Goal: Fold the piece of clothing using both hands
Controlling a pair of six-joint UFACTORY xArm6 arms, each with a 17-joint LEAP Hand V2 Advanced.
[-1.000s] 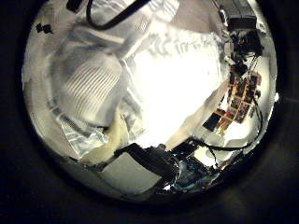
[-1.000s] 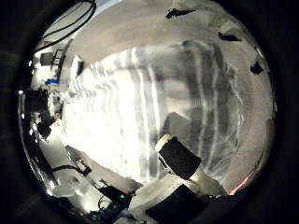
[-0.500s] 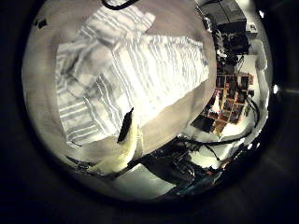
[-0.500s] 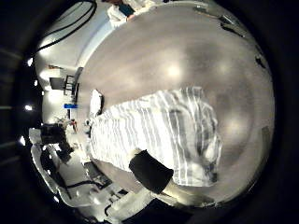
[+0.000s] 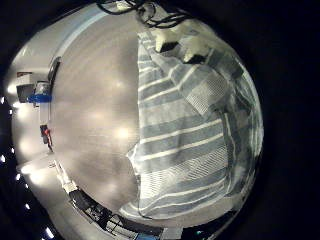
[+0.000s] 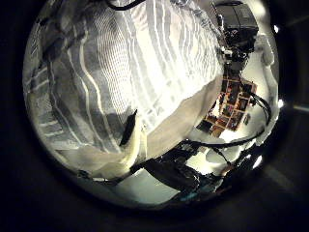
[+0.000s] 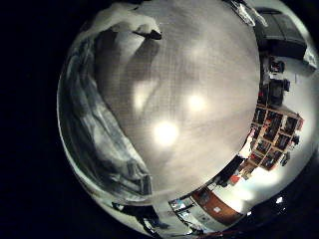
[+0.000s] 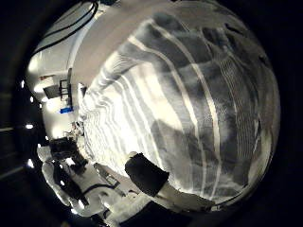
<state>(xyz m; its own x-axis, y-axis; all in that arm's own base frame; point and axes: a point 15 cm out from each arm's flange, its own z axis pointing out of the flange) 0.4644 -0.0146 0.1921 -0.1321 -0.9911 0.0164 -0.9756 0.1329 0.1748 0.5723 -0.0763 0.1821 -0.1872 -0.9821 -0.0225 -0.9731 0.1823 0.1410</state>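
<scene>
The striped piece of clothing (image 8: 189,104) lies spread on the table (image 5: 90,110), rumpled, with soft ridges running across its stripes. Both palms are close above it. In the right thumb side view the cloth fills nearly everything, and only a thin strip of table shows past its edge.

The right hand (image 8: 147,177) shows just one dark, blocky finger part, lying against the cloth near its hem. Whether that hand is clenched on the fabric or merely resting on it I cannot tell. From its little finger side the view is mostly bare table, with the garment bunched in folds along one rim of the picture.

The left hand (image 6: 130,145) is likewise low over the table, and the cloth bulges up towards its palm. One slim fingertip points into the fabric, but the rest is hidden, so I cannot tell its grip either. From the left little finger side the garment covers one half of the table. At its far end a hand (image 5: 178,42) sits on the cloth — I cannot say which one.
</scene>
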